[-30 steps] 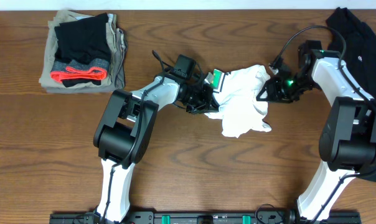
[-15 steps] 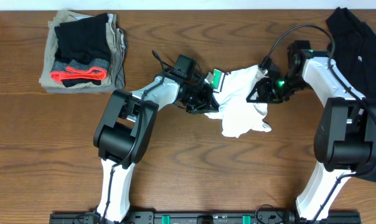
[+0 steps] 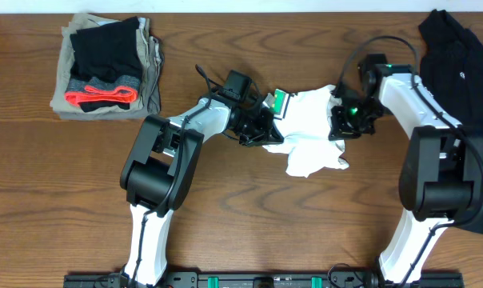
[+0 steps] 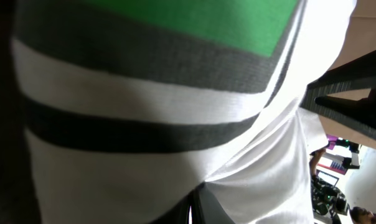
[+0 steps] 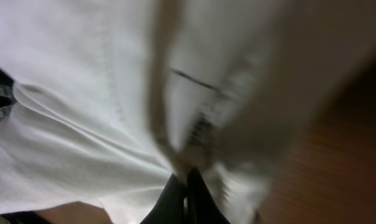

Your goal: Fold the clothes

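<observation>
A crumpled white T-shirt (image 3: 312, 136) with a green-and-black print (image 3: 281, 102) lies bunched at the table's middle. My left gripper (image 3: 265, 126) is shut on its left edge; the left wrist view is filled with white cloth (image 4: 175, 112) and its green and dark stripes. My right gripper (image 3: 341, 122) is shut on the shirt's right edge; the right wrist view shows the closed fingertips (image 5: 187, 193) pinching white fabric (image 5: 82, 112). A black shirt (image 3: 457, 56) with a small white logo lies at the far right.
A stack of folded clothes (image 3: 105, 68), khaki under black with a red-orange band, sits at the back left. The black shirt hangs over the table's right edge behind my right arm. Brown wooden tabletop (image 3: 241, 224) shows in front.
My right gripper has moved left onto the shirt's right edge and shut on it. The left arm has not moved.
</observation>
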